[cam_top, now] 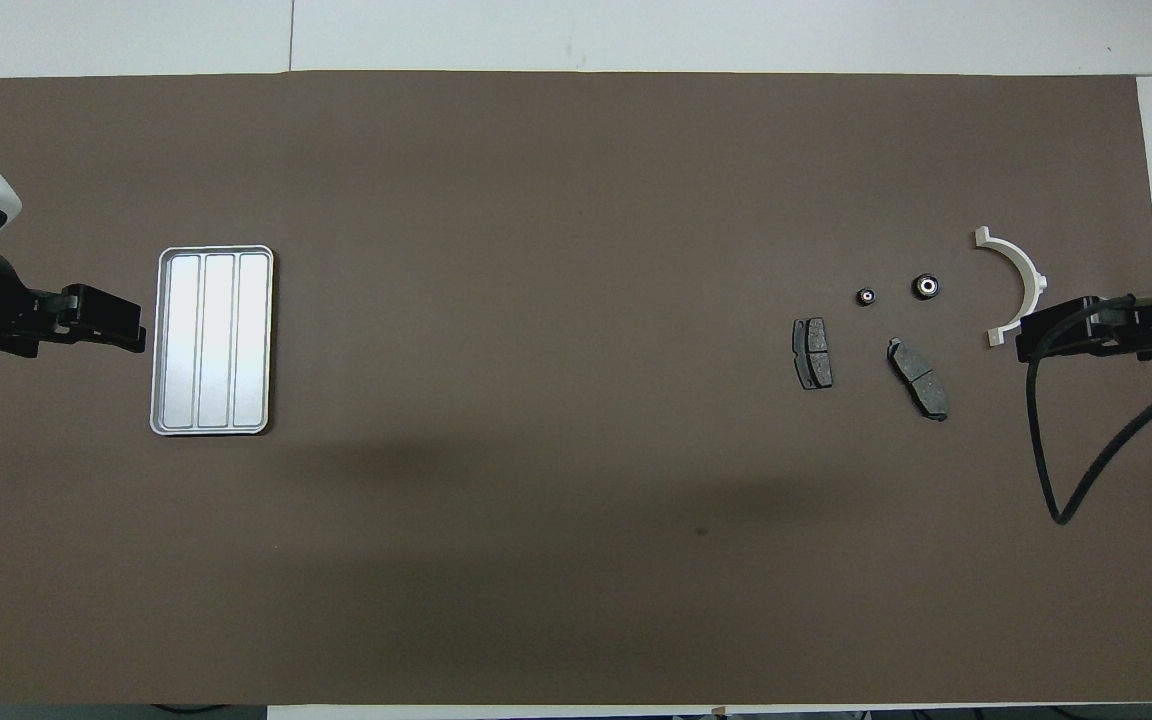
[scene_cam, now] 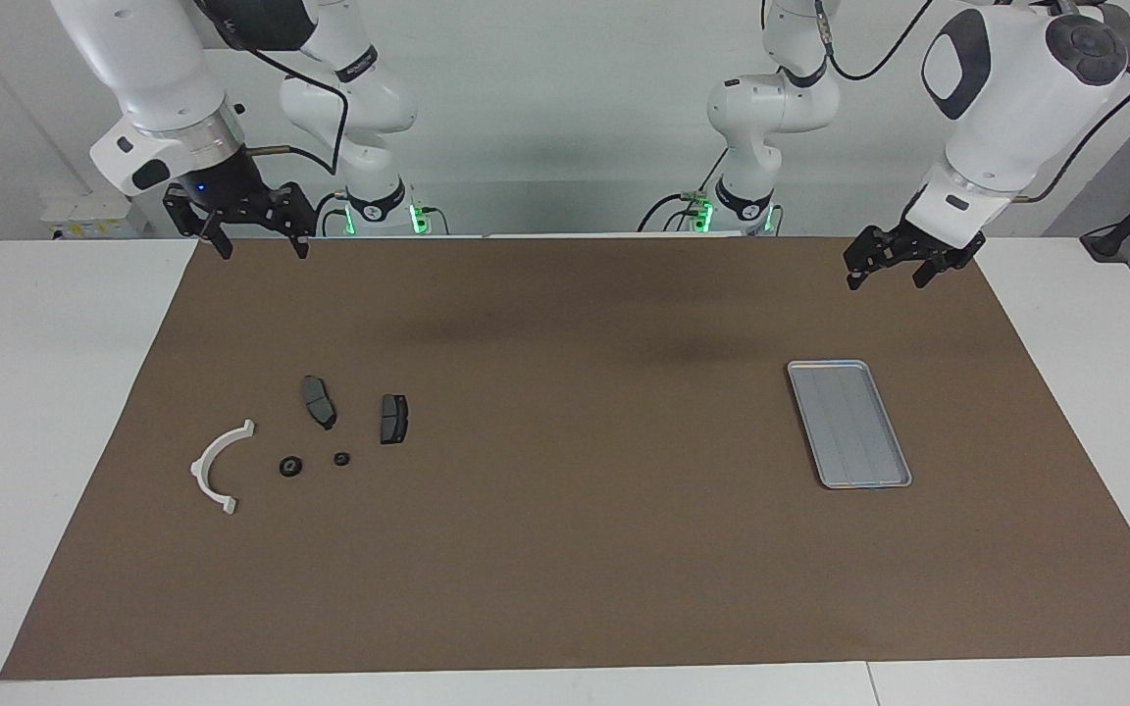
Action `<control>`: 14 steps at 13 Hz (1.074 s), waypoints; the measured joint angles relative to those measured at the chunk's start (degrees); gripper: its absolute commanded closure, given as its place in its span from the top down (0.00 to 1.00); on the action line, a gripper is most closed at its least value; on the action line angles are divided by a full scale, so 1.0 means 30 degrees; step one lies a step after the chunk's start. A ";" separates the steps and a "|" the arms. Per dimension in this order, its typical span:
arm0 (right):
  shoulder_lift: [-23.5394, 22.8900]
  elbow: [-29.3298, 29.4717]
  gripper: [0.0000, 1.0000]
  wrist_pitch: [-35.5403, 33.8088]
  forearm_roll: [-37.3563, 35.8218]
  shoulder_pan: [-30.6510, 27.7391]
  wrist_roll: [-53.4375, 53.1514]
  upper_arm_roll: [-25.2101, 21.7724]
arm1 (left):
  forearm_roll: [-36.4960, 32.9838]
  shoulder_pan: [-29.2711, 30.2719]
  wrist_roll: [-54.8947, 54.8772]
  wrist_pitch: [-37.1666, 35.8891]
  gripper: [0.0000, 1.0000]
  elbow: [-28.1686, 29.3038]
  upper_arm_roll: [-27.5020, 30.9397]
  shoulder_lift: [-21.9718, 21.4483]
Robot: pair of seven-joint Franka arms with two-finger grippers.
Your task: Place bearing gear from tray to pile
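bright, even light; sharp focus; 2 soft shadows on the mat (scene_cam: 565,549).

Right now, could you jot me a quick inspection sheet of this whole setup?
Surface: brown mat on a white table.
Job's things: tray holds nothing; two small round gears lie in the pile with a white arc and two dark pads.
Clutter: nothing seen.
Grippers: left gripper raised, open; right gripper raised, open. Neither holds anything.
Cables: black cable hangs from the right arm.
Surroundings: white wall, green lights at the arm bases.
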State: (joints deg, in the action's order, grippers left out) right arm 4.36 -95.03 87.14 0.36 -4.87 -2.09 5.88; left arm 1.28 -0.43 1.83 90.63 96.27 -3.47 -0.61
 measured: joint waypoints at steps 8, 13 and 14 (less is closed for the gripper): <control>0.0221 -0.0345 1.00 -0.0238 -0.0521 -0.0169 0.1756 -0.0189 | 0.0000 0.0000 0.0000 0.0000 1.00 0.0000 0.0000 0.0000; 0.0385 -0.0513 1.00 -0.0238 -0.0557 -0.0226 0.1913 -0.0189 | 0.0000 0.0000 0.0000 0.0000 1.00 0.0000 0.0000 0.0000; 0.0385 -0.0525 1.00 -0.0238 -0.0557 -0.0241 0.1913 -0.0189 | 0.0000 0.0000 0.0000 0.0000 1.00 0.0000 0.0000 0.0000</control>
State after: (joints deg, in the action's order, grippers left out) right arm 5.52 -96.60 86.43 -1.31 -5.59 3.65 5.31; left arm 1.28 -0.43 1.83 90.63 96.27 -3.47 -0.61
